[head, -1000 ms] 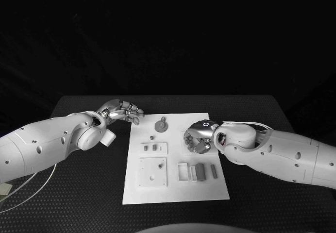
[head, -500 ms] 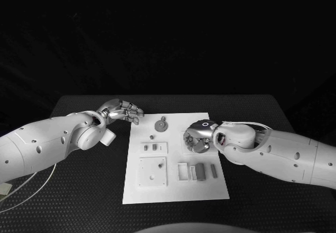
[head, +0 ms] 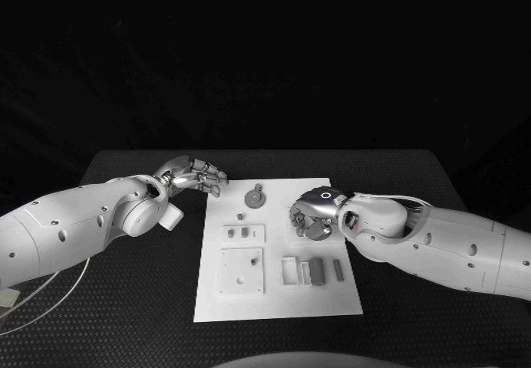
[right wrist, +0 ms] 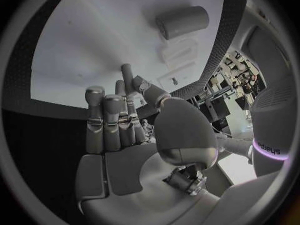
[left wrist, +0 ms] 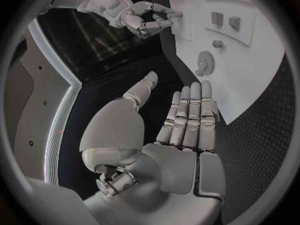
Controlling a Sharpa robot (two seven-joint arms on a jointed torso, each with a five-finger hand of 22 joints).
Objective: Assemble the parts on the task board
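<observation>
task board [head: 277, 307]: white plate, mid-table, grey parts [head: 315, 271] lying on it. left hand [head: 195, 177]: beside its far left corner, fingers straight, holding nothing. right hand [head: 313, 216]: over its right side, fingers curled, seemingly holding something.

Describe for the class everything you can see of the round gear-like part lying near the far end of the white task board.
The gear is a small grey disc with a toothed rim, seemingly plastic, lying flat on the white task board near its far end. A smaller piece lies just beyond it. Nothing touches it: the left hand is off the board's edge, and the right hand is over the board beside it.
</observation>
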